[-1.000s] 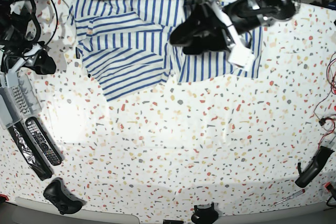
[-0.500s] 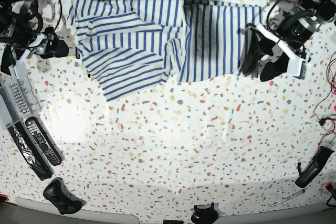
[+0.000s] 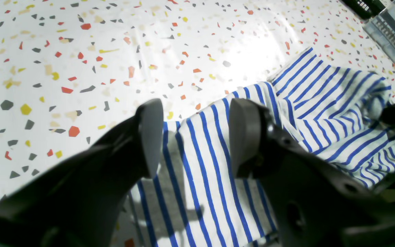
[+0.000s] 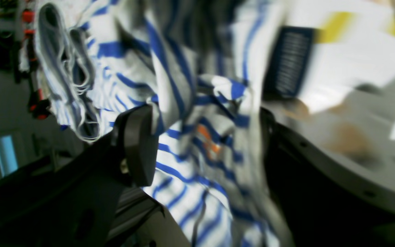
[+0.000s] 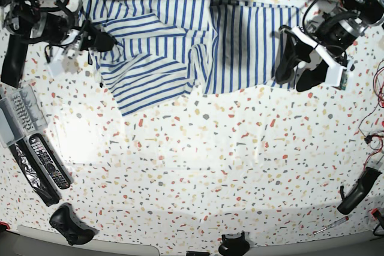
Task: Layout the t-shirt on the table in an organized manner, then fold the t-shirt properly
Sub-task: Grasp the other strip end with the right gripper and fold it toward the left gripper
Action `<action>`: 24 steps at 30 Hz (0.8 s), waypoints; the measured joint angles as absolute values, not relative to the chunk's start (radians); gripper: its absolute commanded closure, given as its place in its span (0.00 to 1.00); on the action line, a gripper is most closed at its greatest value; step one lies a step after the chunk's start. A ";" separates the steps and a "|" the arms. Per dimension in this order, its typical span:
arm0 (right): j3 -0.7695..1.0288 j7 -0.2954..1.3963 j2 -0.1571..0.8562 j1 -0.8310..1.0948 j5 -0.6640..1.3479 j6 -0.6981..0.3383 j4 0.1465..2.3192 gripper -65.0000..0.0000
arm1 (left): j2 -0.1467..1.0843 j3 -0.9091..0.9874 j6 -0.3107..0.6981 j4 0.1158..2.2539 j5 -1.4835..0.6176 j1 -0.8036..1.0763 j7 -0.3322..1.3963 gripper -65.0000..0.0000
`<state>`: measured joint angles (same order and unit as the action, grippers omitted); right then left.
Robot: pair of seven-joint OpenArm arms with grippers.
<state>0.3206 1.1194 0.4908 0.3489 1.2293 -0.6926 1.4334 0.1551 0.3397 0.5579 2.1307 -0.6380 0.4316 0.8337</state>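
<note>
The large white cloth t-shirt with thin blue stripes [image 5: 180, 46] is spread along the upper edge of the base view on the white terrazzo-flecked table [image 5: 210, 166], its left half bunched. The right gripper [image 5: 99, 41], at upper left, is seen with striped cloth filling the gap between its fingers in the wrist view; full clamping cannot be confirmed. The left gripper [image 5: 294, 67], at upper right, is parted and holds nothing, poised over the hem. The bunched sleeve is best drawn outward, low and slowly, with the opposite edge pinned.
</note>
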 measured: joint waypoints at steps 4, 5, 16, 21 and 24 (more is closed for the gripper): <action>0.262 1.096 0.491 0.349 1.231 -0.693 1.433 0.46 | 0.155 0.340 0.558 2.131 -0.638 0.432 0.834 0.56; 0.260 1.096 0.491 0.349 1.231 -0.693 1.433 0.50 | 0.155 0.340 0.558 2.131 -0.638 0.432 0.834 0.56; 0.259 1.003 0.490 0.323 1.086 -0.693 1.433 1.00 | 0.155 0.340 0.558 2.131 -0.627 0.432 0.834 0.56; 0.315 1.011 0.488 0.296 1.077 -0.693 1.450 1.00 | 0.159 0.340 0.558 2.131 -0.556 0.435 0.833 0.56; 0.345 1.016 0.488 0.300 1.074 -0.693 1.503 1.00 | 0.164 0.340 0.558 2.131 -0.556 0.438 0.834 0.56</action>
<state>0.3450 1.0164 0.4881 0.2996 1.0740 -0.6926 1.5028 0.1638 0.3397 0.5579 2.1307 -0.5556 0.4377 0.8345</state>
